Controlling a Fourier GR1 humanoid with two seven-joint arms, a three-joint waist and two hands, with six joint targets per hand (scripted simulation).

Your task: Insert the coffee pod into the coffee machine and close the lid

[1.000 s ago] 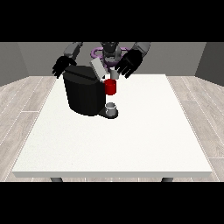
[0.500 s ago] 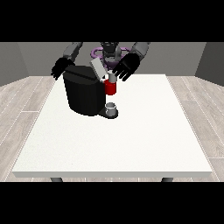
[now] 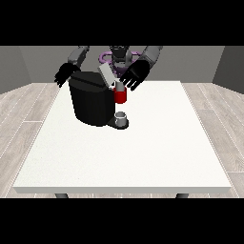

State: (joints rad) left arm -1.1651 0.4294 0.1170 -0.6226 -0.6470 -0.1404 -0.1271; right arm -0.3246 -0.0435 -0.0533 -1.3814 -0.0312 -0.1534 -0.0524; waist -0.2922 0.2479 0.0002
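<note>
The black coffee machine (image 3: 92,101) stands on the table's far left part. Its grey lid (image 3: 106,75) is tilted up and open. A red brew head (image 3: 120,96) juts from its front, above a small grey cup (image 3: 122,117) on the drip base. The hand at the view's right (image 3: 134,76) holds the pod, just right of the lid and above the red head. The small pale piece (image 3: 118,85) under that hand is the pod. The hand at the view's left (image 3: 64,74) hangs open behind the machine's left corner.
The white table (image 3: 143,152) stretches wide towards the camera and to the right of the machine. The robot's torso (image 3: 119,55) stands behind the far edge. Wooden floor surrounds the table.
The hand at the view's right has come slightly down and to the left, closer to the raised lid. The lid, the machine and the other hand look unchanged.
</note>
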